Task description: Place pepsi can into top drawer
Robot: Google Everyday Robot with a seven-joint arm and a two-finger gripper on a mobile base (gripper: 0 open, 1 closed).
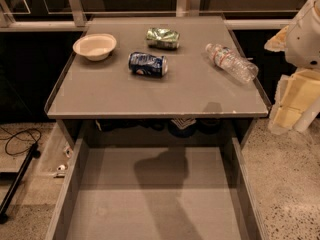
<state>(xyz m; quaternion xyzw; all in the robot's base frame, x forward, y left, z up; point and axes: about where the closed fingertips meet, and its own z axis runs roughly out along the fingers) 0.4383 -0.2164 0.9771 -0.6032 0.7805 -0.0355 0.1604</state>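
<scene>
The pepsi can [147, 64], dark blue with white and red markings, lies on its side on the grey table top [150, 96], left of centre. The top drawer [115, 204] is pulled out below the table's front edge, and its flat grey bottom is bare apart from a shadow. My gripper [292, 106] hangs at the right edge of the view, beside the table's right front corner, well away from the can and holding nothing that shows.
A white bowl [95, 46] sits at the table's back left. A dented green can [163, 38] lies behind the pepsi can. A clear plastic bottle [231, 62] lies at the right. A black pole and cable [17, 176] are on the floor at left.
</scene>
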